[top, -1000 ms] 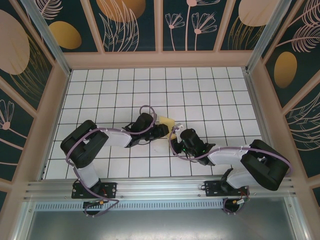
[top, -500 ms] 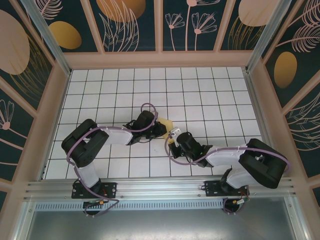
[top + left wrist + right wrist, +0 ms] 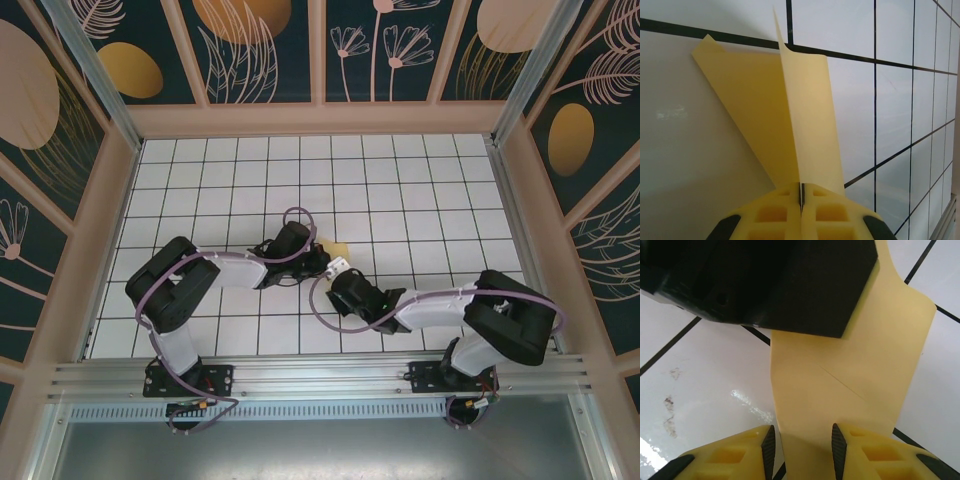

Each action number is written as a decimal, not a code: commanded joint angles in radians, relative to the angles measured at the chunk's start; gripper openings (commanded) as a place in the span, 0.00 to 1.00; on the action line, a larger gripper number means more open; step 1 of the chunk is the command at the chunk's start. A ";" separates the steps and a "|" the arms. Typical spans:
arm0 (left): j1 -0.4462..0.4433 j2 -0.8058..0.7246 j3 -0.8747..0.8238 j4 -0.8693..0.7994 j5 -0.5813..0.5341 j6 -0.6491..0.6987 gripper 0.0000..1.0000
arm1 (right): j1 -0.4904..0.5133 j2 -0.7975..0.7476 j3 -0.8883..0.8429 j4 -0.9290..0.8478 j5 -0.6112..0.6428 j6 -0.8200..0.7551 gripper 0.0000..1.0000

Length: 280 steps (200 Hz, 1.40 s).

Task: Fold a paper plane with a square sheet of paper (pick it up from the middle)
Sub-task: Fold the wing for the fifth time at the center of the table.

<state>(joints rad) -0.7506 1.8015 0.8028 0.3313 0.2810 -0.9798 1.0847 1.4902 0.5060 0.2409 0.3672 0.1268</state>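
Note:
The square sheet of paper [image 3: 790, 115], pale yellow and folded, stands up from my left gripper [image 3: 801, 189] as two flaps that spread apart over the white tiles. The left gripper is shut on its lower edge. In the right wrist view the paper [image 3: 840, 385] lies flat with a diagonal crease and runs under my right gripper [image 3: 802, 442], which is open with its pads apart over the paper. From above, a small patch of the paper [image 3: 337, 249] peeks out beside the left gripper [image 3: 322, 262] and the right gripper [image 3: 340, 270], which nearly meet at the table's middle.
The white grid table [image 3: 420, 190] is walled by a wooden frame [image 3: 320, 118] at the back and sides. The left gripper's black body [image 3: 780, 280] hangs close above the paper in the right wrist view. Cables loop off both arms.
The left gripper has closed on the paper. The right gripper has opened close beside the left gripper.

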 commanded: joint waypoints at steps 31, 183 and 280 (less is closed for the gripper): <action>0.007 0.014 0.031 -0.035 0.016 0.017 0.01 | 0.026 0.102 0.092 -0.066 0.157 -0.038 0.33; 0.015 -0.060 0.016 -0.055 -0.014 0.026 0.07 | 0.001 -0.001 0.026 -0.003 0.056 0.082 0.21; 0.015 -0.049 0.021 -0.057 -0.005 0.028 0.01 | 0.012 0.054 0.090 -0.116 0.117 0.075 0.22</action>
<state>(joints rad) -0.7395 1.7512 0.8120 0.2855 0.2615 -0.9623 1.0916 1.5040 0.5579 0.1867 0.4358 0.1894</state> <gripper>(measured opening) 0.058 0.223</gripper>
